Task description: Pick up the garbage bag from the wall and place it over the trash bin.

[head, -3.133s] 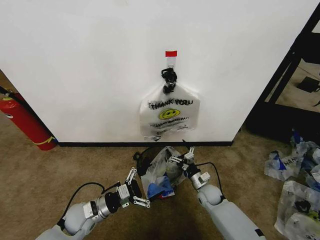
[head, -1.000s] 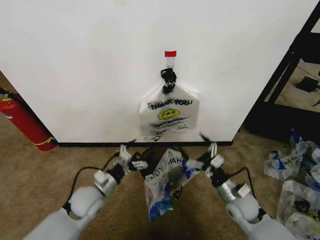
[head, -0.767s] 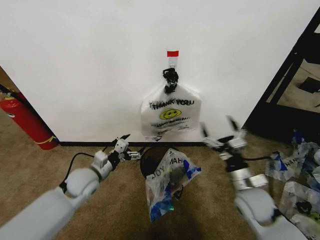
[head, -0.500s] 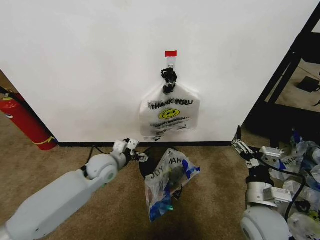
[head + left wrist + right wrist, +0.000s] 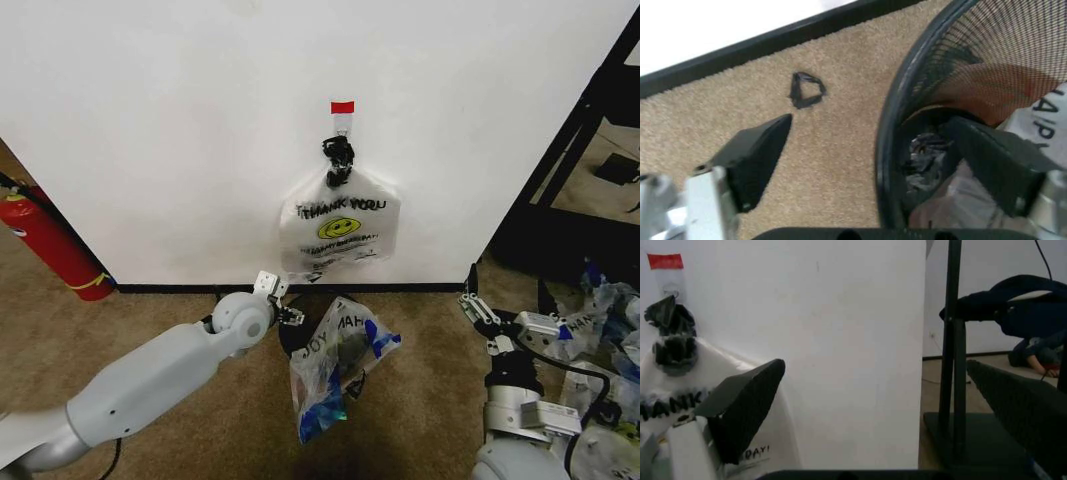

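The wall [image 5: 150,130] fills the background, plain white with a black baseboard, and a red tape strip [image 5: 342,107] marks the small hook where a thick whitish bundle of bags [image 5: 338,232] hangs by a black knot. On the carpet just in front of it stands the trash bin [image 5: 292,335], a black wire-mesh cylinder, and the garbage bag [image 5: 330,365] lies draped across its rim and down its near side, crumpled, with its print and a blue patch showing. It sits on the bin rather than lining it, so the pick from the wall looks done while the placing looks only partly finished: the bag's mouth is not spread around the rim. The left gripper [image 5: 276,301] hovers at the bin's left edge, its jaws spread apart astride the rim and holding nothing. The right gripper [image 5: 482,312] is off to the right, well apart from the bin, jaws wide and empty.
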